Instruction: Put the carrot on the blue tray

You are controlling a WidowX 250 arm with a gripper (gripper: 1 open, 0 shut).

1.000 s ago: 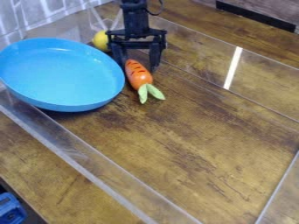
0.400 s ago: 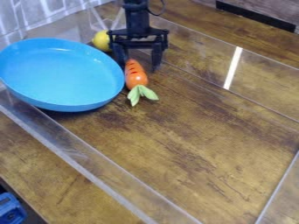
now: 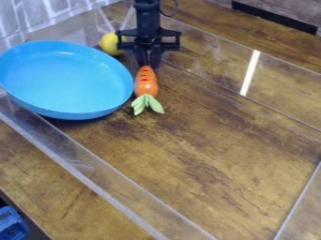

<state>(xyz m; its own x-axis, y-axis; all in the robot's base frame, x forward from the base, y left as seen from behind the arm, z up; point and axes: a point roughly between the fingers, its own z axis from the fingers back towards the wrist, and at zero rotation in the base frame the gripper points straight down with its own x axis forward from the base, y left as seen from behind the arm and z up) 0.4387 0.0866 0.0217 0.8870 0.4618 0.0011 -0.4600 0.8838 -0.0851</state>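
We count one carrot (image 3: 146, 82), one blue tray (image 3: 66, 80), one yellow object (image 3: 109, 43), one pincer (image 3: 148, 58) at the carrot's upper end, its grip unclear to us; brown wooden bench (image 3: 213, 141).

The tool (image 3: 146, 58) is at the carrot's (image 3: 146, 82) upper end; tray (image 3: 66, 80) beside.

Orange carrot (image 3: 146, 83), dark-striped; bright blue tray (image 3: 63, 79).

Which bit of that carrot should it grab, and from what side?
Probably the orange body of the carrot, from above, fingers on its two long sides: it lies flat, narrow across, while its leafy end splays out.
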